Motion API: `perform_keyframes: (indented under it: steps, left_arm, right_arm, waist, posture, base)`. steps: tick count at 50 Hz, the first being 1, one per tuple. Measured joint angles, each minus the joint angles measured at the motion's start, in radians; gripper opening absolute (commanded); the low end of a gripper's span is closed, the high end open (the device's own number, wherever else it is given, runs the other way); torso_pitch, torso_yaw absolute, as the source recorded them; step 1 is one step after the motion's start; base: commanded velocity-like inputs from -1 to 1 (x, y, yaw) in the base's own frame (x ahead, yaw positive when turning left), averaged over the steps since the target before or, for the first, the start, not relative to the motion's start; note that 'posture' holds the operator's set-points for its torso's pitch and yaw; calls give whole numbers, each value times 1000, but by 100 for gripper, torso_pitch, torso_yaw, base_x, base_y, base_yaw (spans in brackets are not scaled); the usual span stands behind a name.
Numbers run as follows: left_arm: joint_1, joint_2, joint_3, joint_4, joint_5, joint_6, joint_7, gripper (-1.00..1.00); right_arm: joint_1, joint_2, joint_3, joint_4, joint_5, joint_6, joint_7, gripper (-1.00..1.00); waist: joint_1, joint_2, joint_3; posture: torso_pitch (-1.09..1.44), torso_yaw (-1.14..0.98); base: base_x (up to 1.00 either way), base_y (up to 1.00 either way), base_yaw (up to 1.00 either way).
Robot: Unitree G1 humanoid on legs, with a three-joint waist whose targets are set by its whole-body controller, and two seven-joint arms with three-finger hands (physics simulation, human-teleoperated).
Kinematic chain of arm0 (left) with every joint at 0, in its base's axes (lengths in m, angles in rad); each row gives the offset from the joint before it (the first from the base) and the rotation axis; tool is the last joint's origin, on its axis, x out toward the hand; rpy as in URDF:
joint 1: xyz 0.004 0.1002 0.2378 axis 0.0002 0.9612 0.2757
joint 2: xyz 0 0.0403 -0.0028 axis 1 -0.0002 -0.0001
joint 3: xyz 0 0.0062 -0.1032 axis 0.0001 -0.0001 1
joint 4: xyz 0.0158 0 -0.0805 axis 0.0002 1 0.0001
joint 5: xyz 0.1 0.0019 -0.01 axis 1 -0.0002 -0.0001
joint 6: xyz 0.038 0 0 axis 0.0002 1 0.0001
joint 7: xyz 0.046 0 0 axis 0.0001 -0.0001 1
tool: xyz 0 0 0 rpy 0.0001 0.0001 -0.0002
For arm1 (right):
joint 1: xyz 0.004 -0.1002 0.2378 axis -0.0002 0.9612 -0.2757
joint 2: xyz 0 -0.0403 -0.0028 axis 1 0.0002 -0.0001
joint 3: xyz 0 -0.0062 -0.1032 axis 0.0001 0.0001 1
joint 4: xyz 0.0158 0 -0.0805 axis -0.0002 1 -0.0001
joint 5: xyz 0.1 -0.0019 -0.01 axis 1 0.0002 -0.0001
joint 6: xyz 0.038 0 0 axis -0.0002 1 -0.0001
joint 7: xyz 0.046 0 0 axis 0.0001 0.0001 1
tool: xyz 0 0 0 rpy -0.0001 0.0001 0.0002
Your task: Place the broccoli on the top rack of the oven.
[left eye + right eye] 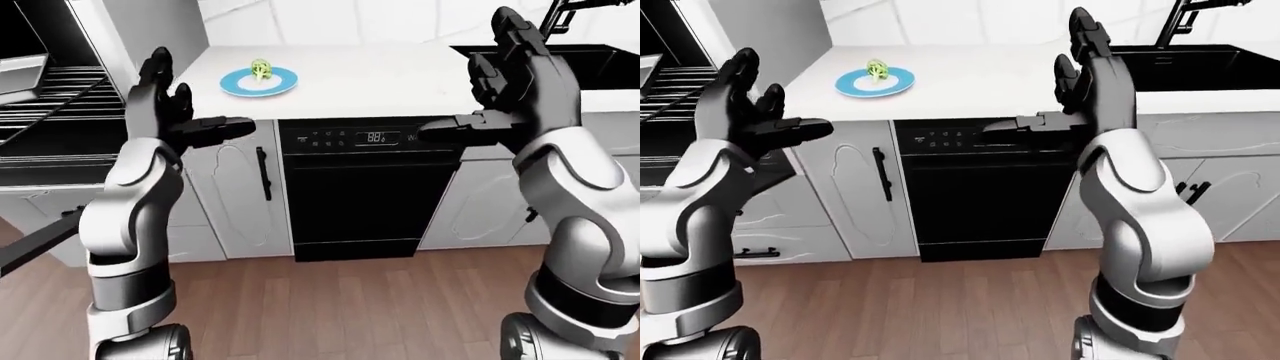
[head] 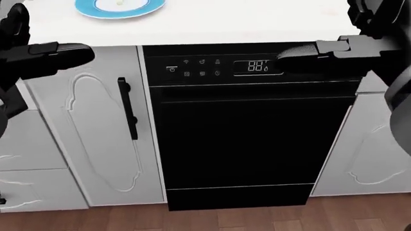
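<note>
The broccoli (image 1: 262, 70) sits on a blue plate (image 1: 285, 81) on the white counter (image 1: 400, 75), up and to the right of the left hand (image 1: 170, 112) in the left-eye view. Both the left hand and the right hand (image 1: 515, 90) are raised with fingers spread, holding nothing. The left hand appears nearer the plate, and the open oven (image 1: 50, 105) lies at the far left.

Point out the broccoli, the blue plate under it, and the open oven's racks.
broccoli (image 1: 262, 70), left-eye view, on its green head.
blue plate (image 1: 285, 81), left-eye view, on the bare right part of its rim.
oven racks (image 1: 60, 82), left-eye view, on the wire bars of the upper rack, at the left edge.
</note>
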Motion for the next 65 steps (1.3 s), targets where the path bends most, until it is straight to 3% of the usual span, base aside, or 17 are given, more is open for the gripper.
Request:
perform_keyframes:
  steps: [3,4,8,13,16,17,20,24,29,36,40,43,47,54,56,61,65]
  left_arm:
    - [-2,-3,0,-14,-3,6,2,100]
    - [2,-9,-6,-10,-4,5,1,100]
    - [9,-16,-30,8,-15,25,-6,100]
    - [-2,-8,-15,-4,-10,16,-3,100]
    - [-10,-4,-12,5,-5,-2,-6,100]
    - [-11,0,-9,7,-3,-4,-6,100]
    - [9,-2,2,24,4,1,1,100]
    - [-2,-2,0,34,5,13,6,100]
    - [-15,2,2,19,-2,3,9,100]
    - [-3,-14,-27,35,-17,18,2,100]
    - [-13,-7,-14,14,-14,7,7,100]
    - [-17,0,-9,11,-13,-3,8,100]
    - [5,3,8,35,-5,6,19,100]
    - [-5,1,1,10,-10,13,21,100]
    - [-10,3,1,7,-11,12,21,100]
    - [-2,-13,-27,27,-20,18,13,100]
    - [-10,-9,-20,26,-18,13,11,100]
  right_arm:
    - [0,-1,-1,-3,-3,-7,1,100]
    - [5,-1,-5,-2,-5,-6,1,100]
    - [21,2,-12,23,-18,13,-5,100]
    - [7,0,-10,5,-17,3,0,100]
    - [1,-1,-9,6,-20,-5,2,100]
    - [-1,5,-6,6,-20,-5,3,100]
    - [13,15,16,17,-12,5,11,100]
    - [8,11,11,24,-13,8,15,100]
    - [-1,12,8,6,-21,-7,15,100]
    - [14,10,-9,27,-33,12,7,100]
    - [8,12,-4,13,-31,-6,11,100]
    - [0,17,-3,8,-25,-3,11,100]
    - [19,27,26,17,-12,6,21,100]
    - [6,21,9,0,-15,-3,20,100]
    - [3,20,9,-1,-14,-5,21,100]
    - [18,16,-8,19,-22,12,10,100]
    - [11,15,-2,17,-23,3,12,100]
  waist:
    - [0,-42,-5]
    - [-9,-29,3]
    - [-25,-38,11]
    - [-27,15,8]
    - [-34,69,-2]
    - [-29,71,-5]
    - [-12,64,5]
    - [-11,37,-10]
    - [-5,-47,-8]
    - [-29,-24,-12]
    - [-30,24,-5]
    - [-27,80,-14]
    - [-13,64,-7]
    - [-10,-18,-9]
    - [-8,-56,-12]
    - [-29,-48,-11]
    - [-27,-12,-7]
  posture:
    - [0,0]
    - [0,0]
    - [0,0]
    - [0,0]
    - [0,0]
    - [0,0]
    - [0,0]
    - [0,0]
    - [0,0]
    - [0,0]
    - [0,0]
    - [0,0]
    - [0,0]
    - [0,0]
    - [0,0]
    - [0,0]
    - [0,0]
  base:
    - [24,0,0]
    - [21,0,0]
    - [21,0,0]
    - [21,0,0]
    - [20,0,0]
    - [20,0,0]
    - [18,0,0]
    - [9,0,0]
    - [8,15,0]
    - [7,15,0]
    - [7,15,0]
    - [7,7,0]
    - [7,6,0]
    - [7,8,0]
    - [7,13,0]
    - [7,20,0]
    - [7,20,0]
